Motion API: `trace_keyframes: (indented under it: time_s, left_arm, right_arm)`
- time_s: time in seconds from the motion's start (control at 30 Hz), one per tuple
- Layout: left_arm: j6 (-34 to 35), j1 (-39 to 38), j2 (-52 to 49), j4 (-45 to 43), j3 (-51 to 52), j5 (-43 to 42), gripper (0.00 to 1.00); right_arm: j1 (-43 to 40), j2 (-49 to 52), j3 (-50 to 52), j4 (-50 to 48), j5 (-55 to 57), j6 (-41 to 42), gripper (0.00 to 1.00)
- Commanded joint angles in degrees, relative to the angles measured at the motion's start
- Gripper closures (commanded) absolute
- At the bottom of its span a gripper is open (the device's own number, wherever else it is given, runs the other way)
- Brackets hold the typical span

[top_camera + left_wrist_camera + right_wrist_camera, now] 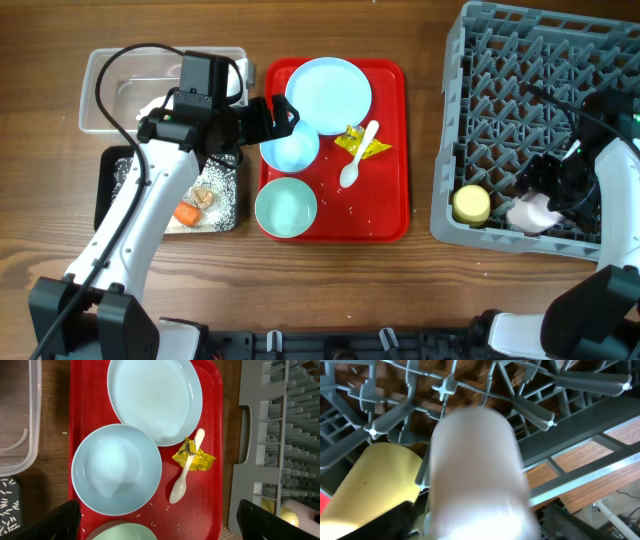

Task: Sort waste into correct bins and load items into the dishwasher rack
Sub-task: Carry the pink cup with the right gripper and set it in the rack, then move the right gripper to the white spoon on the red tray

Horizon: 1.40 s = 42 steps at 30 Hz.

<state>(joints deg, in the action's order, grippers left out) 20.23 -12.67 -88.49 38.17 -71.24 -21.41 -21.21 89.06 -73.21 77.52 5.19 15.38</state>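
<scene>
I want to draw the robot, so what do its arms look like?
The left arm and right arm are smooth white tubes with black joints and black bases. A thin black cable loops over the left arm, and another runs by the right. The left pincer and right pincer are black.

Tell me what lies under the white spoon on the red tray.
A crumpled yellow wrapper lies under the handle of the white spoon; its bowl end rests on the red tray. The wrapper's middle, beneath the handle, is hidden.
</scene>
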Motion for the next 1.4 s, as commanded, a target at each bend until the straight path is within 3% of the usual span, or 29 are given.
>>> trace_keyframes:
  time_s: [0.0,0.2,0.43,0.6,0.77,0.93,1.07,1.2,1.37]
  left_arm:
    - [-0.5,-0.2,0.28,-0.13,-0.02,0.48,0.0]
    - [-0.5,-0.2,0.28,-0.15,-0.02,0.5,0.0]
    - [-0.5,-0.2,0.28,-0.13,-0.02,0.5,0.0]
    - [-0.5,-0.2,0.28,-0.13,-0.02,0.5,0.0]
    - [-0.5,-0.2,0.28,-0.13,-0.02,0.5,0.0]
    - [-0.5,-0.2,0.28,-0.13,-0.02,0.48,0.0]
    - [-0.5,-0.2,0.28,-0.13,-0.02,0.48,0.0]
    - [-0.5,-0.2,0.28,-0.13,-0.02,0.48,0.0]
    - [-0.5,-0.2,0.28,0.24,-0.02,0.48,0.0]
  right_arm:
    - [-0.15,0.63,0.33,-0.13,0.79,0.74,0.04]
    - [-0.13,0.63,-0.07,-0.66,0.26,1.29,0.02]
    - [3.37,-6.4,-12.13,0.11,-11.15,-5.31,0.02]
    - [18.25,-8.39,-16.9,-6.08,-16.74,-6.14,0.01]
    - [32.13,-1.27,-16.68,-16.15,-17.51,1.88,0.02]
    - [39.06,12.81,-16.2,-18.43,-17.57,9.79,0.12]
    - [42.8,22.75,-16.2,-21.18,-21.46,10.71,0.27]
    - [46.34,28.63,-16.17,-24.2,-23.02,13.27,0.34]
    - [48.15,30.6,-15.43,-24.17,-14.29,20.72,0.46]
